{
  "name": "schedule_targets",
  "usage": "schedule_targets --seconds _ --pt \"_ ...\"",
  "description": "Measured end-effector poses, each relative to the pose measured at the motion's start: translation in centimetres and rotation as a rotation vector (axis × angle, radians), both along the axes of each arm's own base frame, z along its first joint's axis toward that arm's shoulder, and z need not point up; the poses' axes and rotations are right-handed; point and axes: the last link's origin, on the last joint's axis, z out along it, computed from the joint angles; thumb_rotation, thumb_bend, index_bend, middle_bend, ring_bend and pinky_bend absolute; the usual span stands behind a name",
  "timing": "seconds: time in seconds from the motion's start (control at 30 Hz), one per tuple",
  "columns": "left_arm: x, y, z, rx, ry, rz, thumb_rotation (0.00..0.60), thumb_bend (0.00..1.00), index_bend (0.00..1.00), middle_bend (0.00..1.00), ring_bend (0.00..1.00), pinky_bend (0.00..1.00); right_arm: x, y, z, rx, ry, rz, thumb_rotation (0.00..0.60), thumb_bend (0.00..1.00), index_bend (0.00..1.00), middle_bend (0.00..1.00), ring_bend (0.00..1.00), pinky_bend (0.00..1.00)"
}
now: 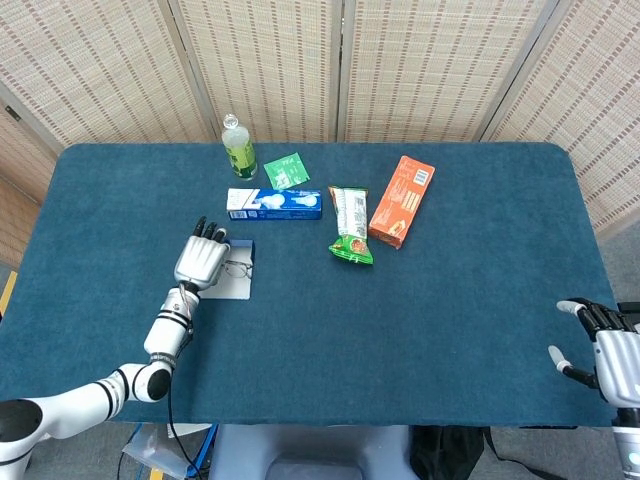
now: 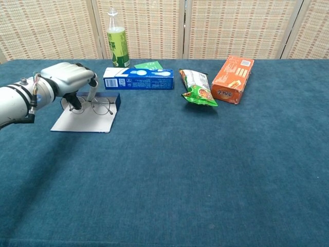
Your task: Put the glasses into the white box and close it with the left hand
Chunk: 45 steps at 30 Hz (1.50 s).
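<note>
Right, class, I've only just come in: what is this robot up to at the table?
The robot's left hand holds a pair of glasses over the open white box, which lies flat with its lid up. The right hand waits at the table's near edge, holding nothing, fingers apart. A green bottle, blue carton, snack bag and orange box lie untouched behind.

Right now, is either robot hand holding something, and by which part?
The left hand pinches the glasses at the bridge, over the white box.
</note>
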Motion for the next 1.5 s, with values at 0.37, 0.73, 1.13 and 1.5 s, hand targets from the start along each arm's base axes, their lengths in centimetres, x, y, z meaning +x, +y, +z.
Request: schedule_targets --seconds 0.37,0.73,1.13,1.5 --pt "-0.6 0.9 -0.3 0.020 0.059 0.008 0.600 0.48 0.61 0.21 0.10 0.00 0.0 0.2 0.1 -0.001 0.000 -0.005 0.600 0.26 0.26 0.25 0.23 0.23" --pt "-0.6 1.0 0.2 0.074 0.061 0.027 0.600 0.26 0.59 0.21 0.10 0.00 0.0 0.2 0.2 -0.001 -0.003 0.000 0.600 0.26 0.28 0.25 0.23 0.23" --pt "-0.3 0.0 0.5 0.087 -0.041 0.039 0.600 0.23 0.15 0.12 0.06 0.00 -0.2 0.4 0.3 -0.004 -0.006 0.002 0.600 0.26 0.29 0.25 0.23 0.23" --pt "0.6 0.6 -0.6 0.093 -0.046 0.034 0.600 0.20 0.00 0.00 0.00 0.00 -0.5 0.4 0.2 -0.005 -0.006 -0.003 0.600 0.26 0.29 0.25 0.23 0.23"
